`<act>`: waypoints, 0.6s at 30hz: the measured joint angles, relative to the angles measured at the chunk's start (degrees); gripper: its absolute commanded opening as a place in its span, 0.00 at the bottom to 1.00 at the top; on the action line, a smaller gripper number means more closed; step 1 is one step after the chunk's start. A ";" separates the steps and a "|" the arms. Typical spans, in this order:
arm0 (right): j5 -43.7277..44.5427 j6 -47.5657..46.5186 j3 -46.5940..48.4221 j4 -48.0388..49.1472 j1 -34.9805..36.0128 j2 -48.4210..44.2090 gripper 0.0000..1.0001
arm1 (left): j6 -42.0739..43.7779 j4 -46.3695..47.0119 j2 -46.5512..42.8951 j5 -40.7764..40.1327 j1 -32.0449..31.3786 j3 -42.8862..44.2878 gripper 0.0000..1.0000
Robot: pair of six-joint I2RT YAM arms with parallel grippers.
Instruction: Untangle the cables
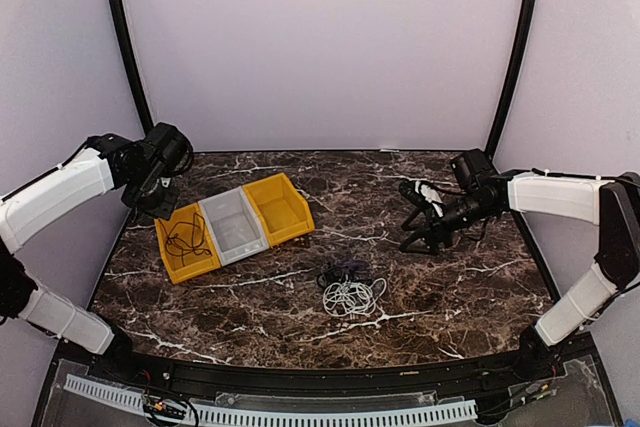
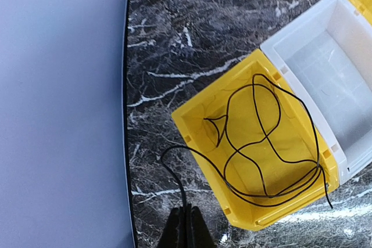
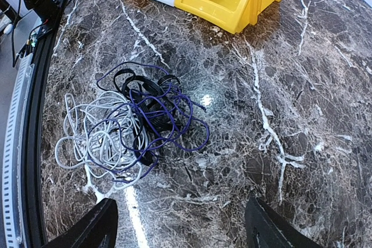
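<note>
A white slotted strip (image 1: pixel 270 409) edges the near side. Past it, on the dark, white-veined, marble-look tabletop (image 1: pixel 470 297), the cables (image 3: pixel 128 126) lie in a loose knot of thin white, purple and black cords. The right tool (image 3: pixel 180 230) faces them, spread wide and gripping nothing. Farther back, three glossy plastic bins stand side by side: a yellow bin (image 2: pixel 250 216), a white bin (image 2: pixel 325 56) and a second yellow bin (image 1: pixel 280 209). A black cable (image 2: pixel 268 137) loops inside the first, with one end pinched in the closed left tool (image 2: pixel 186 225).

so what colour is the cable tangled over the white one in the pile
Purple; the cable shows best in the right wrist view.
</note>
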 measured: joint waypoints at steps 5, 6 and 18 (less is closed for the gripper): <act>0.02 -0.33 0.00 -0.07 0.00 0.00 0.77 | 0.11 2.97 4.35 3.10 0.00 -3.08 0.00; 0.00 -0.37 0.00 -0.11 0.00 0.00 0.77 | 0.09 4.00 4.35 4.02 0.00 -3.67 0.00; 0.02 -1.01 0.00 -0.70 0.00 0.04 0.77 | -1.27 19.30 4.55 14.08 0.00 -11.52 0.00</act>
